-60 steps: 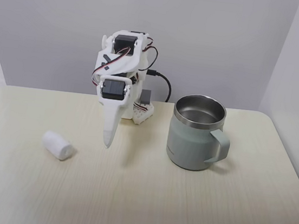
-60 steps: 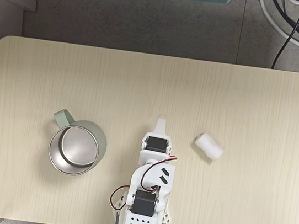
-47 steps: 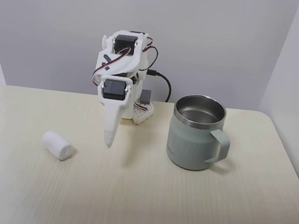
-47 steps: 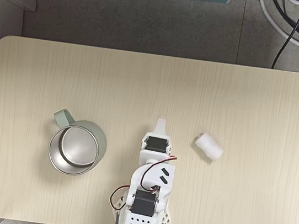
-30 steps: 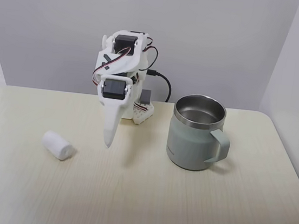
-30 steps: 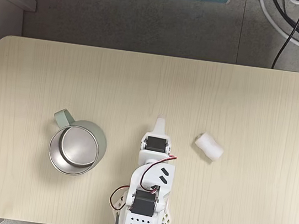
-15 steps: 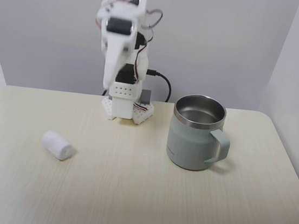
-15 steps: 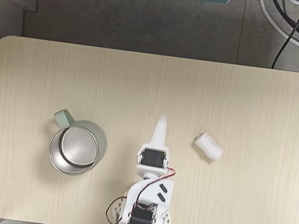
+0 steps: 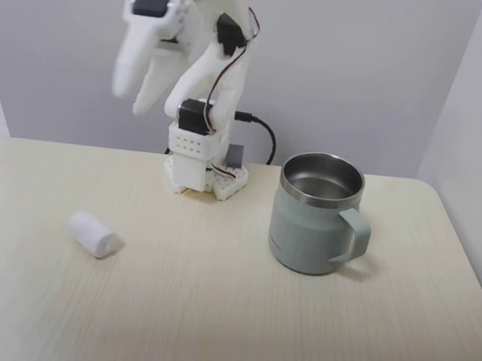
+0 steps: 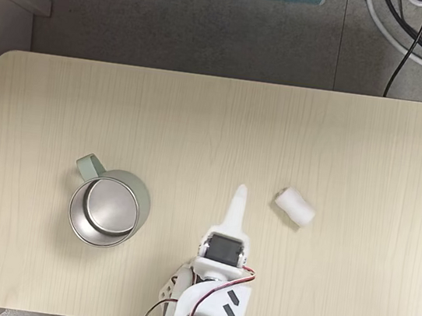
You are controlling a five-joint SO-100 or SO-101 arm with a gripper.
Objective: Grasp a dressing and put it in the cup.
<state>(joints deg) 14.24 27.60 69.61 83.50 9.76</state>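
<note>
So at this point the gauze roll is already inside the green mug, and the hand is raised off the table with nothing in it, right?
Not quite. The gauze roll lies on the table, well apart from the green mug, whose steel inside is bare in the fixed view from above. The rest holds: the hand is raised off the table with nothing in it, as the front fixed view shows.

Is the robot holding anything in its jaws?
Nothing is held. The gripper is raised in the air, while the dressing lies on the table, away from it.
</note>
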